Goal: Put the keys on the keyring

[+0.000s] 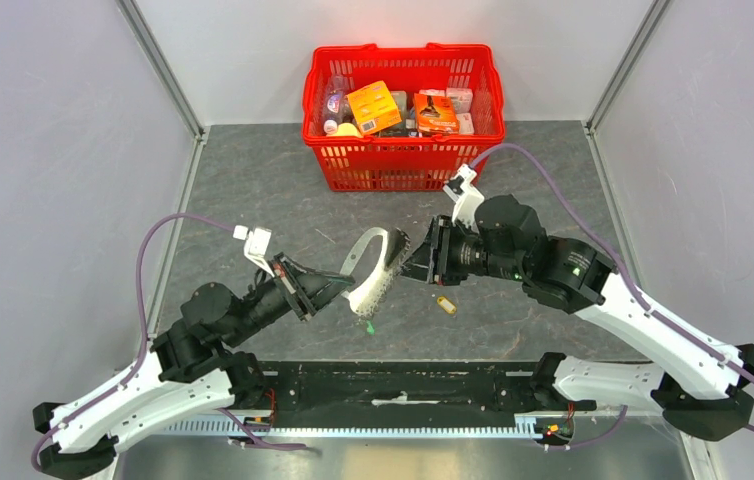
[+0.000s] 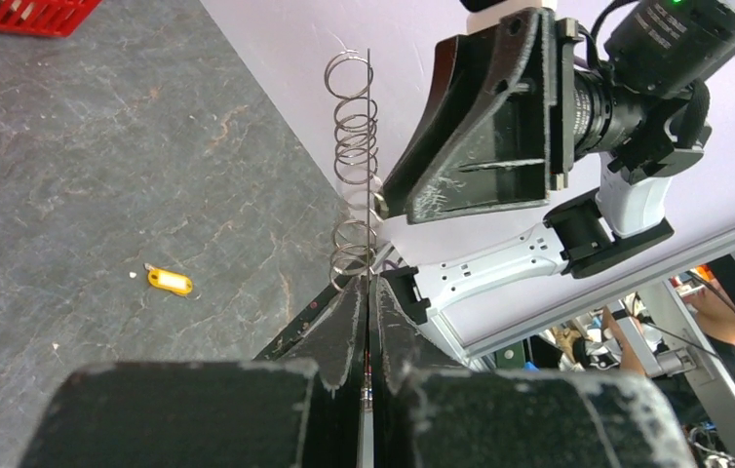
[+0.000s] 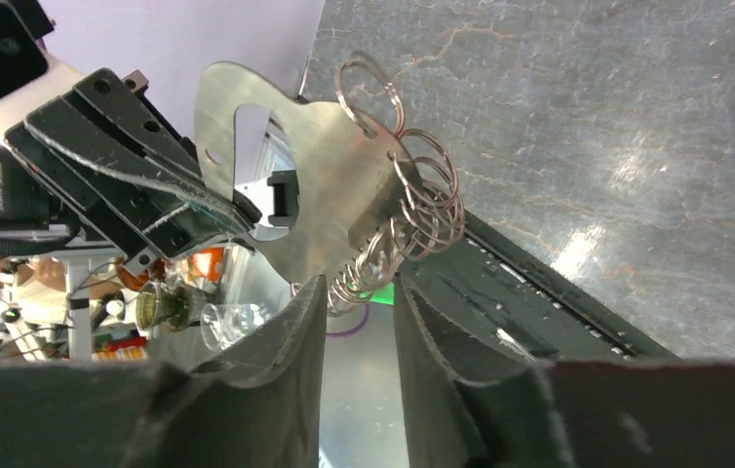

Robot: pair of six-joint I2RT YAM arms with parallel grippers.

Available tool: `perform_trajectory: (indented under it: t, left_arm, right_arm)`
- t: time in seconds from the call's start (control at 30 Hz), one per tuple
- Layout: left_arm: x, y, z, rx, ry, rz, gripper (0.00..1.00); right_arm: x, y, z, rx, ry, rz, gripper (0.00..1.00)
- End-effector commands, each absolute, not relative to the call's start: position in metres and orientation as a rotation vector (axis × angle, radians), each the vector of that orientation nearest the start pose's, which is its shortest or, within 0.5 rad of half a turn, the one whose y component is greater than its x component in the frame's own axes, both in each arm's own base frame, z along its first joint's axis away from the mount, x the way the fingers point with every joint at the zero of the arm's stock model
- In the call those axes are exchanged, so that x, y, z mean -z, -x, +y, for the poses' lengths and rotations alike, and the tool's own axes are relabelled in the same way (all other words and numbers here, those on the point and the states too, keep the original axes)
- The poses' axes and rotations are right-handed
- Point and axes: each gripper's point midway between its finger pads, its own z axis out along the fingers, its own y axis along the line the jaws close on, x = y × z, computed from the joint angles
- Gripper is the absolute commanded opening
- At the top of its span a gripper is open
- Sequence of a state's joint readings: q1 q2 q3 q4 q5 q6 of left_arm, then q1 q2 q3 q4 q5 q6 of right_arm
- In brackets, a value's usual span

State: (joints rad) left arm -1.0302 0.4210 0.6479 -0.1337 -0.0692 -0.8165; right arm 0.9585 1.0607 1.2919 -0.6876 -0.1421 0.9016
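The keyring [image 3: 325, 166] is a flat plate of brushed metal with an oblong cut-out and a row of thin wire split rings threaded along one edge, overlapping like a loose coil. It is held in the air between the two arms, above the desk [image 1: 253, 190] and towards the near edge, near its middle.

The left gripper [image 2: 367, 297] is clenched on the plate's plain edge, and its scuffed black fingers meet with only the thin metal between them. The right gripper [image 3: 359, 288] is released: its jaws stand apart on either side of the lowest rings, and I cannot tell whether they touch the wire.

The green key [image 1: 368, 326] shows as a small bright tag just under the plate's lower end. Whether it hangs from a ring or lies on the desk I cannot tell. The yellow key [image 1: 444, 304], an oblong glossy tag, lies flat on the dark grey, stone-veined surface, just right of the plate and below the right gripper.

At the middle of the far edge stands a red plastic lattice basket [image 1: 403, 170] filled with small boxes.
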Motion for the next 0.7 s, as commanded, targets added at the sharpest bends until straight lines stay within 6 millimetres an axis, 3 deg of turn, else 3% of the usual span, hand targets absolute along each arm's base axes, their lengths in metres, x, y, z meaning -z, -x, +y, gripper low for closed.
perform_trajectory:
  t: [0.0,0.07,0.2,0.43,0.53,0.67]
  left_arm:
    - [-0.333,-0.120,-0.228,1.461,0.008,1.672,0.02]
    - [-0.333,-0.124,-0.223,1.467,0.077,1.674,0.02]
    - [-0.327,-0.134,-0.214,1.447,0.224,1.695,0.02]
    - [-0.326,-0.146,-0.204,1.495,0.430,1.652,0.02]
    - [-0.325,-0.146,-0.204,1.508,0.450,1.654,0.02]
    - [-0.330,-0.137,-0.212,1.555,0.395,1.680,0.02]
  right_arm:
    - [-0.344,-0.133,0.288,-1.259,0.220,2.193,0.45]
    - [-0.338,-0.133,0.277,-1.208,0.231,2.194,0.51]
    - [-0.328,-0.129,0.262,-1.151,0.255,2.185,0.53]
    - [-0.311,-0.118,0.264,-1.156,0.376,2.210,0.52]
    - [-0.308,-0.123,0.259,-1.101,0.416,2.177,0.50]
    - [-0.319,-0.122,0.255,-1.065,0.545,2.100,0.49]
